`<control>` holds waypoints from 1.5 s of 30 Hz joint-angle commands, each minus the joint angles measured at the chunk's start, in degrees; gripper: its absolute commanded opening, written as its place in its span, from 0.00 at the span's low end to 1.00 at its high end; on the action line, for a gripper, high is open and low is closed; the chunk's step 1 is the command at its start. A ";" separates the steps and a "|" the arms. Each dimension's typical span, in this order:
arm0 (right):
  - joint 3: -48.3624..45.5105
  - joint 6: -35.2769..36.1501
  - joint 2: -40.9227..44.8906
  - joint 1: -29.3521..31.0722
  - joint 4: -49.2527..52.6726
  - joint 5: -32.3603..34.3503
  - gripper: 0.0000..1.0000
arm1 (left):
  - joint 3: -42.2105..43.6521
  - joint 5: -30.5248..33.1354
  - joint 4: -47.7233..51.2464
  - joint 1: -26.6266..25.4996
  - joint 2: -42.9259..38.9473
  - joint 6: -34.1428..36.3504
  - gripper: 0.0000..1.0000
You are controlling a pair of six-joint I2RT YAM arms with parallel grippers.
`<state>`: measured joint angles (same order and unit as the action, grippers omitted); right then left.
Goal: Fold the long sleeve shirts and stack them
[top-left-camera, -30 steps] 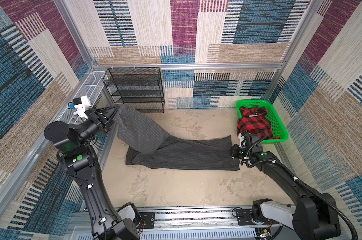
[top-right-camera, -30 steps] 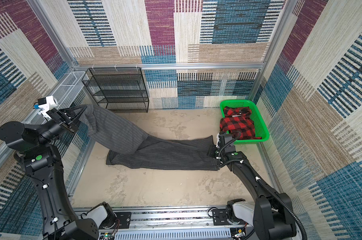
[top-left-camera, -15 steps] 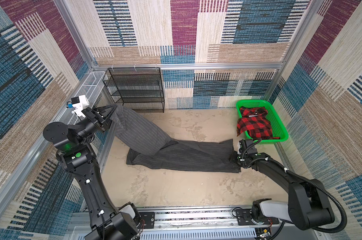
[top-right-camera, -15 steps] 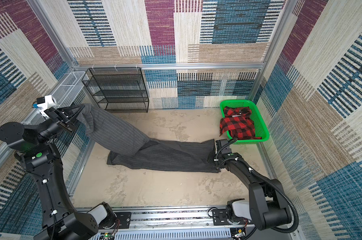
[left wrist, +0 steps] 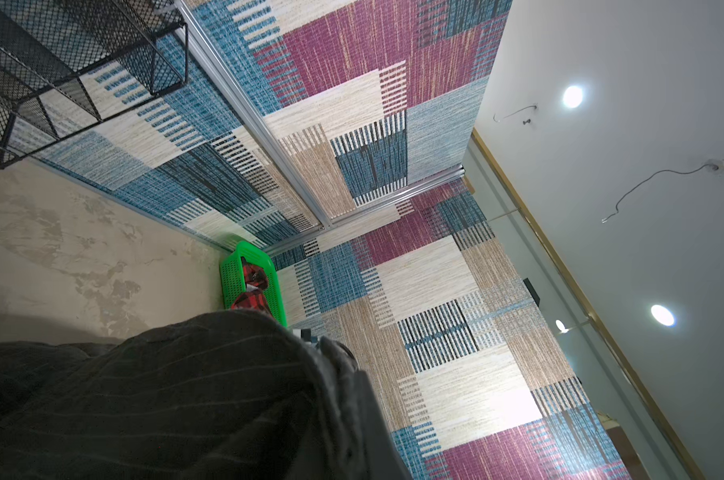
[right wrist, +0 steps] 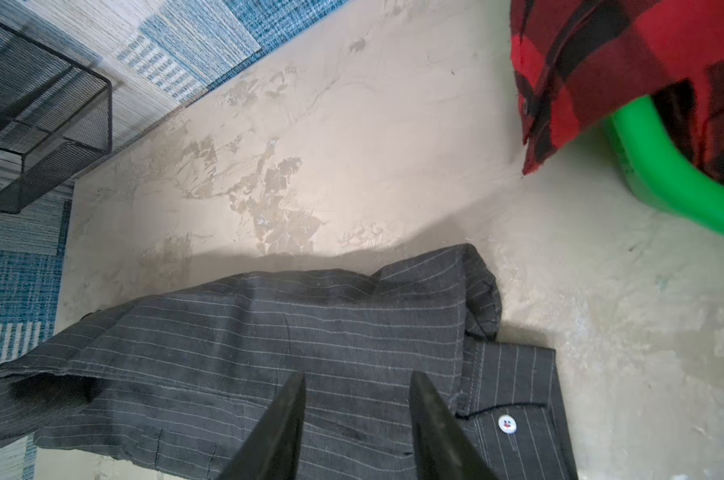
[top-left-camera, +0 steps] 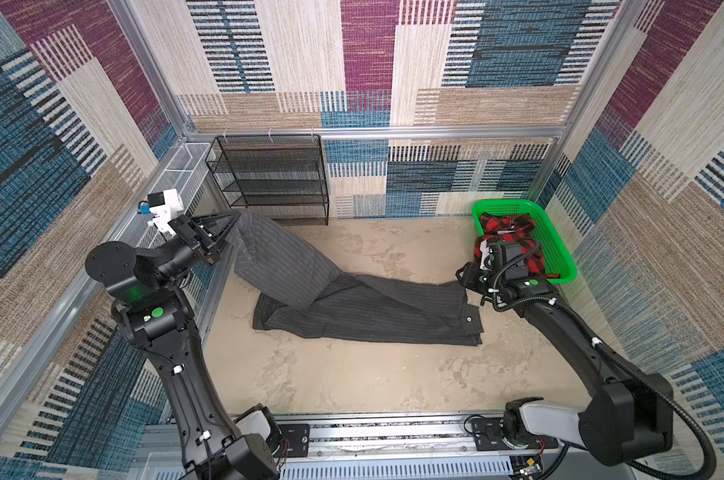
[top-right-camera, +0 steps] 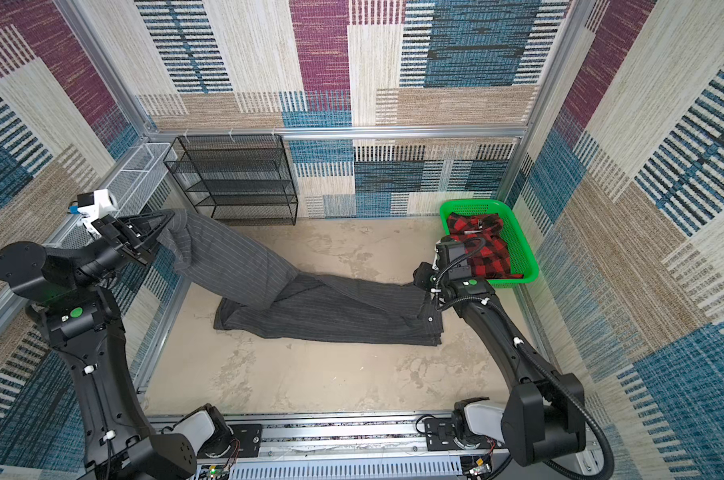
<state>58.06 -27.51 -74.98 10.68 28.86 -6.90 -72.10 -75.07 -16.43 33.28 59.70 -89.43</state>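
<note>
**Top views.** In both top views the grey shirt [top-left-camera: 372,307] lies stretched across the middle of the surface [top-left-camera: 352,374], with one end raised toward the left wall. My left pincer [top-left-camera: 227,219] is clamped on that raised end. I judge the height is meant to keep the cloth taut for a fold. My right arm [top-left-camera: 559,320] reaches over the opposite end. The red check shirt [top-left-camera: 505,226] is heaped in the green basket [top-left-camera: 561,253], partly over its near rim and not yet folded.

**Left wrist view.** Grey pinstriped cloth fills the foreground, bunched where it is gripped. The basket stands far off across the bare surface.

**Right wrist view.** My right pincer [right wrist: 357,376] stands apart with nothing between the fingers, poised well above the grey shirt. The buttoned cuff lies flat on the surface beside it. I judge this end rests there as the anchor for the fold. The red shirt hangs over the basket rim nearby, well clear of the fingers.
</note>
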 commanded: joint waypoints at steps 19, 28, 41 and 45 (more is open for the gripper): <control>-3.96 2.72 -20.52 1.46 -9.54 4.82 0.38 | 6.81 -1.15 24.42 -4.25 -8.80 24.29 0.00; 7.16 5.42 -16.99 1.87 -2.96 2.12 0.47 | 9.63 6.19 25.26 -16.48 -8.06 27.29 0.00; 12.82 8.09 -8.05 4.70 1.87 -2.50 0.59 | -5.05 20.97 38.88 -49.27 13.21 45.86 0.00; 11.95 9.49 -6.59 4.72 2.57 -0.61 0.60 | -12.51 20.89 43.53 -56.02 24.36 51.56 0.00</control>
<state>70.32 -19.70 -82.41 15.35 30.63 -8.34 -81.38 -55.18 22.02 -19.86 79.81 -45.78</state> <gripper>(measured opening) 0.598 0.104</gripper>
